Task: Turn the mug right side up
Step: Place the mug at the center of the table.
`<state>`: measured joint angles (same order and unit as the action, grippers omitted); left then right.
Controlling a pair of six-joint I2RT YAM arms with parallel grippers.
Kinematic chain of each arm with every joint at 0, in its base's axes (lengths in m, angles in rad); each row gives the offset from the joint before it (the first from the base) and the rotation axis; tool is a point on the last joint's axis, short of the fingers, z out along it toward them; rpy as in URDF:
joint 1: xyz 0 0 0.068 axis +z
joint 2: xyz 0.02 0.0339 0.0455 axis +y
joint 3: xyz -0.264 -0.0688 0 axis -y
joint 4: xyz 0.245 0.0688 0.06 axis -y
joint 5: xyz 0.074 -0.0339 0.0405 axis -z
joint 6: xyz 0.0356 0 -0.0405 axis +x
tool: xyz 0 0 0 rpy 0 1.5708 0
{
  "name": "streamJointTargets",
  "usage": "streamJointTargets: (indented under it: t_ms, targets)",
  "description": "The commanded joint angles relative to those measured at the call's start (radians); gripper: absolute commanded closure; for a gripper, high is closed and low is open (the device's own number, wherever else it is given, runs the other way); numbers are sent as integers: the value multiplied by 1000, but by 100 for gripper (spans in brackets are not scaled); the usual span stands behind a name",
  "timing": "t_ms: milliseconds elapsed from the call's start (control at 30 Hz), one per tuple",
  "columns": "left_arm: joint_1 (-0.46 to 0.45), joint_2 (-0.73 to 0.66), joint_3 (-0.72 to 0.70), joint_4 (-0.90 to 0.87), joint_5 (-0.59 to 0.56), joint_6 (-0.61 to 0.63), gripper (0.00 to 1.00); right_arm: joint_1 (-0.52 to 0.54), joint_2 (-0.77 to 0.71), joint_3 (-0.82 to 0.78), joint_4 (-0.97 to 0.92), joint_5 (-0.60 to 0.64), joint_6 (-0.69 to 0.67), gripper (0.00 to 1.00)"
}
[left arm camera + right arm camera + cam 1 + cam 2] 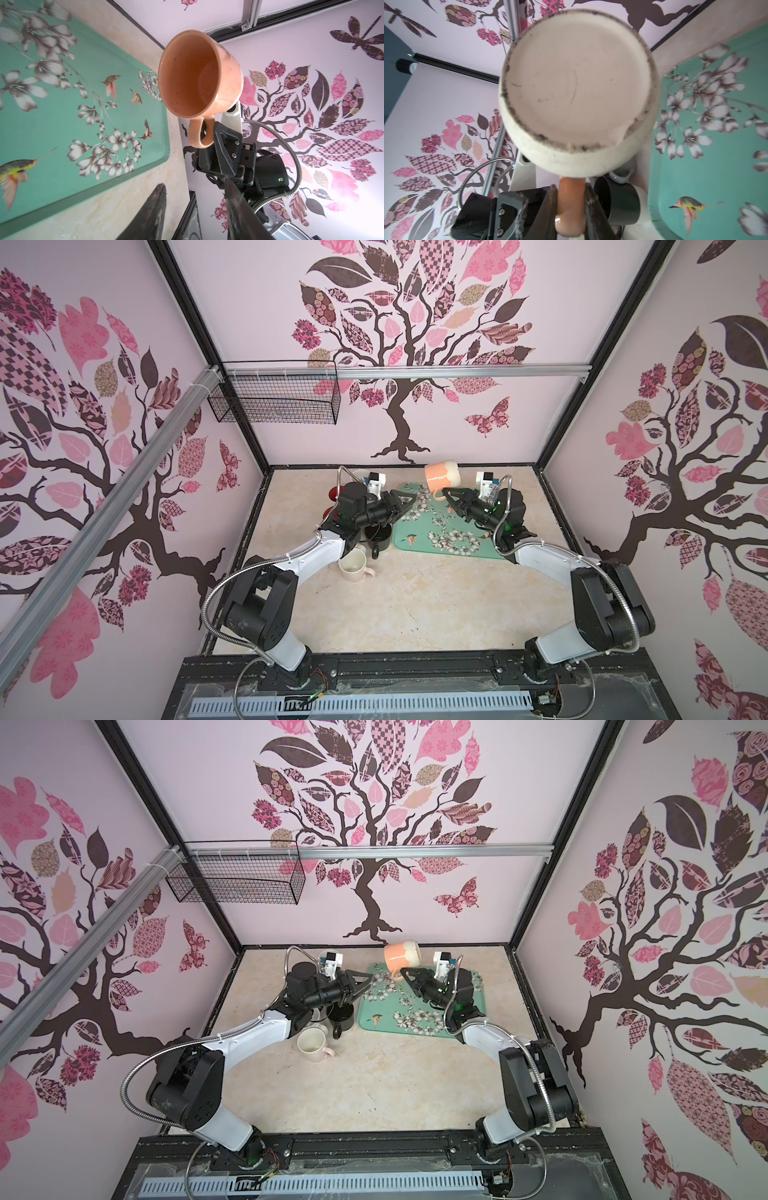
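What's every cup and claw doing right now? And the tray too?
Orange mug: lifted, tipped sideways, held by its handle.
Right claw: shut on the orange mug's handle.
Left claw: open, empty.
Pink mug: upright on the table.
Black mug: upright, partly under the left arm.
Tray: flat on the table.

Peach mug with cream base; teal tray with flowers, birds
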<state>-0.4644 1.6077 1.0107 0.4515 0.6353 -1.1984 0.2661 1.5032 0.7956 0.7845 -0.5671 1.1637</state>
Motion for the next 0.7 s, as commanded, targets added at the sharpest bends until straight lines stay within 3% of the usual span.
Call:
streamJointTargets:
  t_ms: [0, 400, 500, 667]
  targets:
    - [-9, 21, 9, 147, 39, -79, 51, 20, -83, 29, 203, -49, 73, 100]
    - [-57, 68, -29, 422, 34, -215, 54, 130, -99, 6, 261, -57, 141, 100]
    - [-56, 77, -37, 457, 33, -242, 63, 149, -106, 2, 260, -55, 141, 100]
    - [-57, 52, -64, 466, 24, -248, 91, 157, -122, -20, 244, -38, 131, 100]
